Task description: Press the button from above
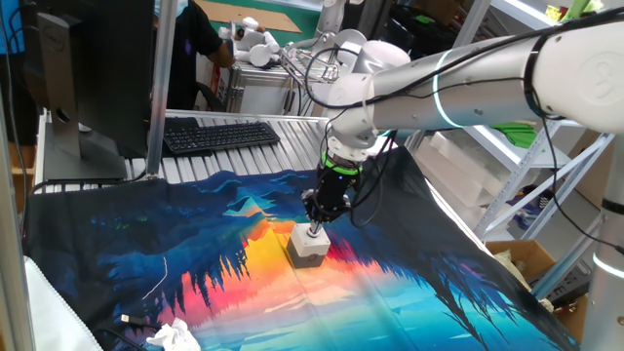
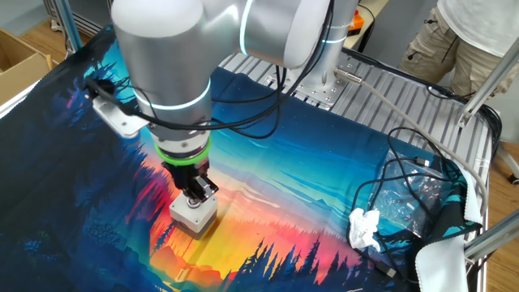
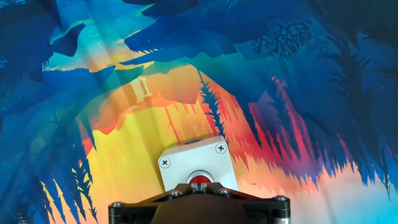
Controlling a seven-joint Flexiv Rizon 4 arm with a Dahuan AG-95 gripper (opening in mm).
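Button sits a little below the middle of one fixed view, its light grey cube housing resting on the colourful printed cloth that covers the tabletop. The tool is directly above it, pointing straight down, with its tip at the top face of the housing; whether it actually presses the red cap cannot be made out from here.

From the other fixed view, the button lies in the lower left of the frame, on the orange and yellow part of the cloth. The tool stands upright over it, its lower end meeting the top of the housing, and the arm's grey wrist with a green ring rises above.

Looking along the hand view, the housing shows at the bottom centre with two screws at its upper corners. A sliver of the red cap peeks out just above the dark body of the tool, which fills the bottom edge. No fingertips show here, but the tool is closed.

A black keyboard lies at the upper left of one fixed view, well apart from the button. Crumpled white paper rests at the lower right of the other fixed view.
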